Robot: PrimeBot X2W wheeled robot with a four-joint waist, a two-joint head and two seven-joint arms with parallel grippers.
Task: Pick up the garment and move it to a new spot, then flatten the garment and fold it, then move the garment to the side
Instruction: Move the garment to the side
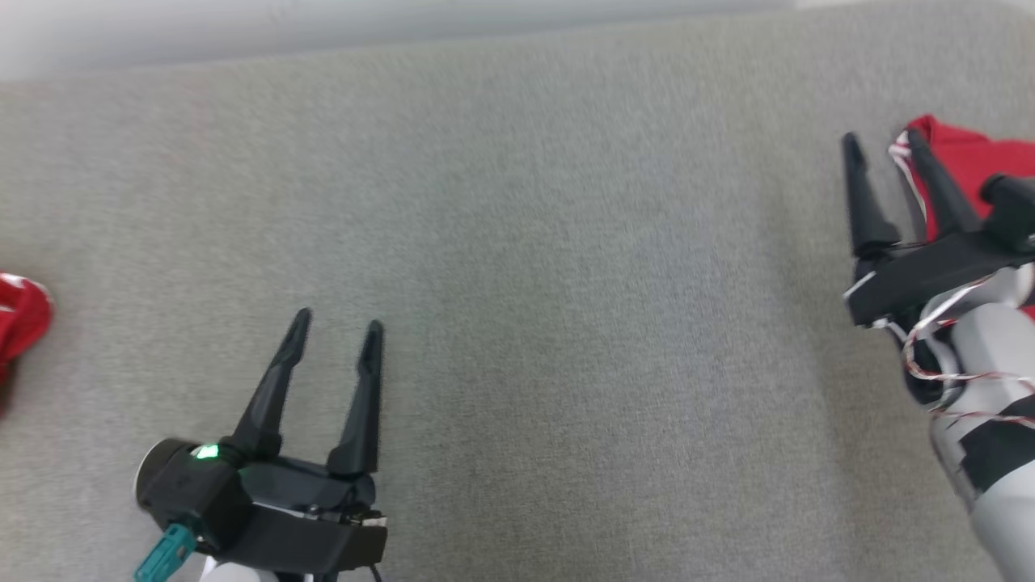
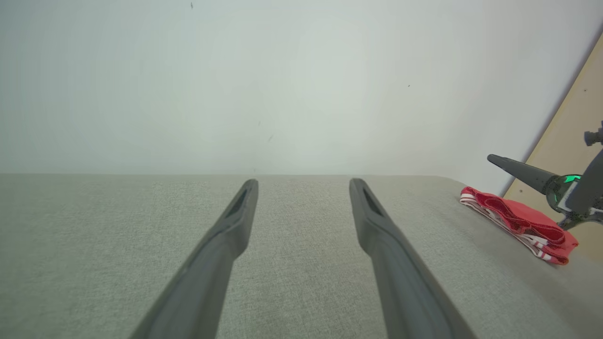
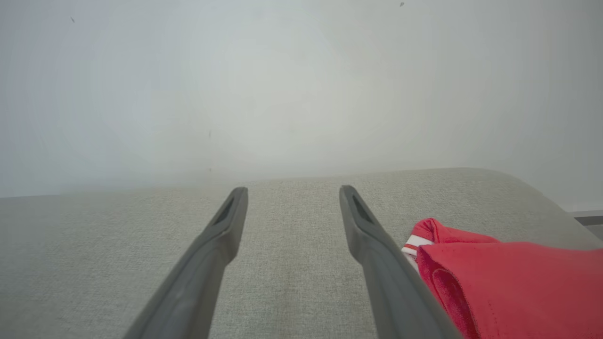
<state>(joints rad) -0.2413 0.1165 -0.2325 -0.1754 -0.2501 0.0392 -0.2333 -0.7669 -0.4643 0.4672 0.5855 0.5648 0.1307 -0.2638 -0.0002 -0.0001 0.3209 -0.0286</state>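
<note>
The right gripper (image 1: 881, 137) has its two long, dark, tapering fingers spread apart, with only bare cloth between them. The garment (image 1: 966, 162) lies just off the outer side of its right-hand finger. It is a soft red fabric, folded into a flattish stack with rounded, layered edges and a white-striped trim along the side nearest that finger. Seen from above, the fingertip crosses the striped edge; I cannot tell whether it touches.

The left gripper (image 1: 339, 320) also stands with its matte black fingers parted and nothing between them, well apart from the garment. Far out past its left-hand finger lies a small red bundle (image 1: 20, 315), crumpled and slightly shiny.

Under both grippers stretches a grey woven surface (image 1: 525, 242), coarse-grained and even, with a rounded far corner. Beyond the fingertips is a plain pale wall (image 2: 282, 70).
</note>
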